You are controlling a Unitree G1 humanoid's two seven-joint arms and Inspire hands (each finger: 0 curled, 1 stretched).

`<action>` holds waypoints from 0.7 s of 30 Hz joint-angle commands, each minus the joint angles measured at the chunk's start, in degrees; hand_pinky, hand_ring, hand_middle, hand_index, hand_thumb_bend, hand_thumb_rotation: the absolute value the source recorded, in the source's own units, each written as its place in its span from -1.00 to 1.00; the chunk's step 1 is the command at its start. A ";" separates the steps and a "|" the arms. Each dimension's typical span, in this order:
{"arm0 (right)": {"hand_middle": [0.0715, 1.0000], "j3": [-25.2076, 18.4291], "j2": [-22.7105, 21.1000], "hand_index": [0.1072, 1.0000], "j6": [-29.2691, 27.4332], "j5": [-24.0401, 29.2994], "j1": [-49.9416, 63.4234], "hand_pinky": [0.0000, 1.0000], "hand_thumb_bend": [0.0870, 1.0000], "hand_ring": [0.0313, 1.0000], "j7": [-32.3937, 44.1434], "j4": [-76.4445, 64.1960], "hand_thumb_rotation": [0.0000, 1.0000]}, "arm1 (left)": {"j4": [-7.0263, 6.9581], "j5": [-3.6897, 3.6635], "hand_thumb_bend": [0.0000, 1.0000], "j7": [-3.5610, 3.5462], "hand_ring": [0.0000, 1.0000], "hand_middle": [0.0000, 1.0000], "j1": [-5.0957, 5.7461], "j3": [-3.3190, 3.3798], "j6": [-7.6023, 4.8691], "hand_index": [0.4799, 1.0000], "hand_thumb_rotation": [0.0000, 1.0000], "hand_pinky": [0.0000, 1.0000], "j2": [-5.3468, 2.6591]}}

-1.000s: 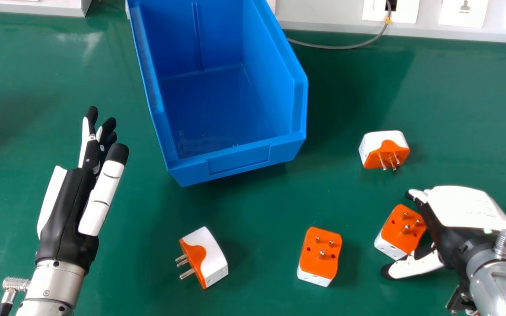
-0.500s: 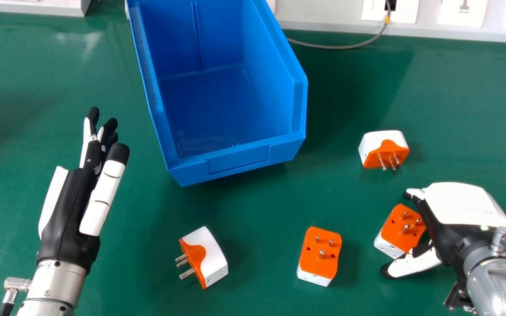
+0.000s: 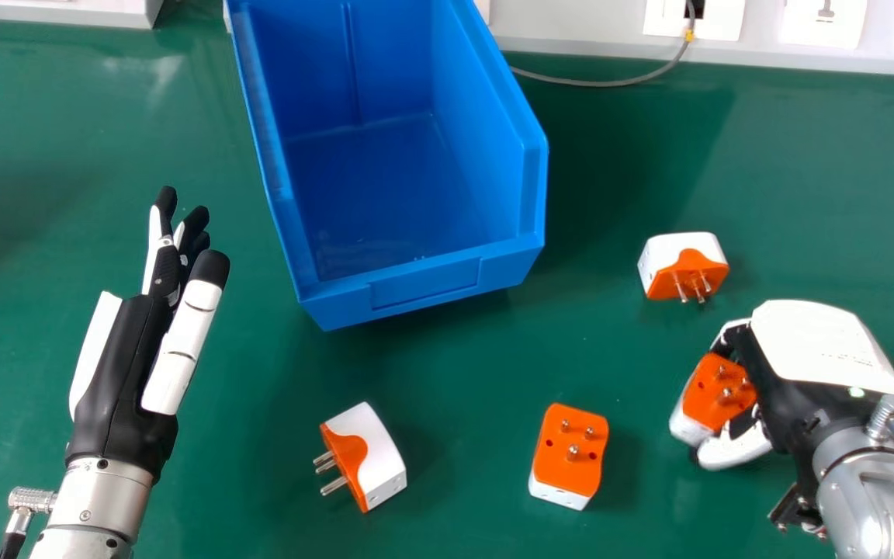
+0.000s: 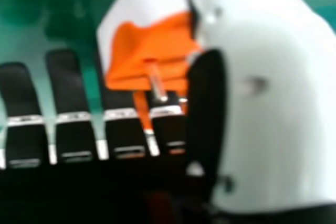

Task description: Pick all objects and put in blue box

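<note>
We count four orange and white plugs and one blue box [image 3: 424,283], with all four plugs outside the box. Our right hand [image 3: 823,345] pinches one plug [image 3: 719,392], its thumb on the near side and its fingers on the far side; we cannot tell whether this plug touches the table [image 3: 455,373]. In the right hand view, the right hand [image 4: 273,103] has its thumb against the plug, with metal pins showing near the fingers.

Just beyond the right hand and a little to its left, a second plug [image 3: 682,256] rests on the table with its pins towards us. A third [image 3: 569,450] stands left of that hand, pins up, and a fourth [image 3: 375,458] lies farther left, pins pointing left. The box sits ahead of the right hand and well to its left. Our left hand [image 3: 121,349] is left of the box's near end, its fingers extended and holding nothing. Beyond the right hand, one grey cable [image 3: 610,83] curves from a white socket [image 3: 711,23].
</note>
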 commanded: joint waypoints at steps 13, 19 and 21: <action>-0.08 0.13 -0.47 -0.06 -1.32 0.23 1.75 -0.47 -0.10 -0.26 -0.66 -0.44 -0.94 | -0.71 0.54 0.29 -0.11 1.00 1.00 -0.09 0.10 -0.87 1.00 0.92 1.00 0.62; -0.03 -0.36 -0.60 -0.07 -1.52 0.45 2.44 -0.42 -0.11 -0.21 -0.79 -1.38 -0.96 | -1.07 0.45 0.29 -0.09 1.00 1.00 0.05 0.17 -0.65 1.00 0.92 1.00 0.61; -0.02 -0.52 -0.70 -0.07 -1.48 0.29 2.81 -0.41 -0.11 -0.20 -0.74 -1.97 -0.97 | -1.14 0.51 0.30 -0.08 1.00 1.00 0.11 0.15 -0.70 1.00 0.92 1.00 0.62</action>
